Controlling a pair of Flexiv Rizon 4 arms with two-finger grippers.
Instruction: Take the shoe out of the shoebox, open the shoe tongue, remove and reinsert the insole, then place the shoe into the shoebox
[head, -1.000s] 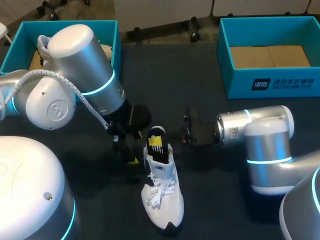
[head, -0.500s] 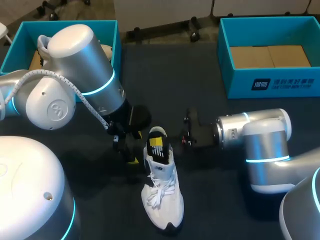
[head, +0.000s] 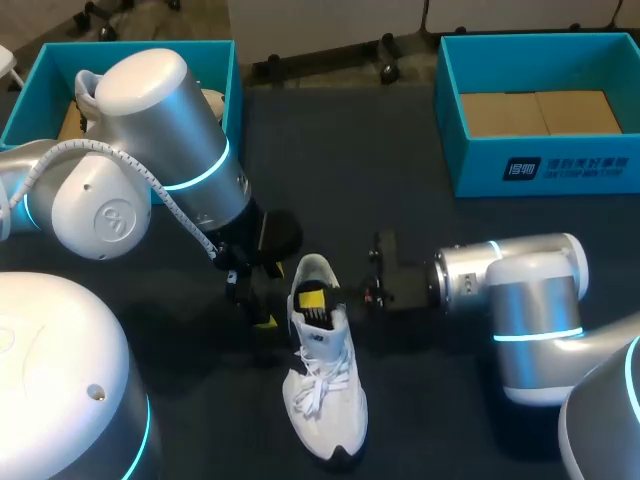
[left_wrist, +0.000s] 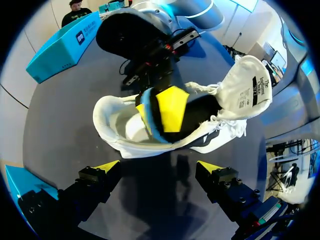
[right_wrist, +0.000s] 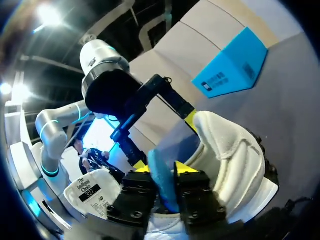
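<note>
The white shoe stands upright on the dark tabletop, near the middle of its front edge, with the toe toward that edge and the heel toward the far edge. Its tongue is folded out over the laces, so the opening is wide. The insole, yellow and black with a blue edge, stands tilted up out of the heel end, partly inside the shoe.

The right end effector reaches in from the right side to the heel of the shoe. In the right wrist view its two fingers press on the blue edge of the insole from both sides, so it is gripping the insole.

The left end effector hangs just beside the heel on the left, apart from the shoe, with its fingers spread and nothing between them.

The open blue shoebox sits at the far right corner of the tabletop, with brown cardboard in its bottom. A second blue box sits at the far left corner, partly hidden behind the left arm.
</note>
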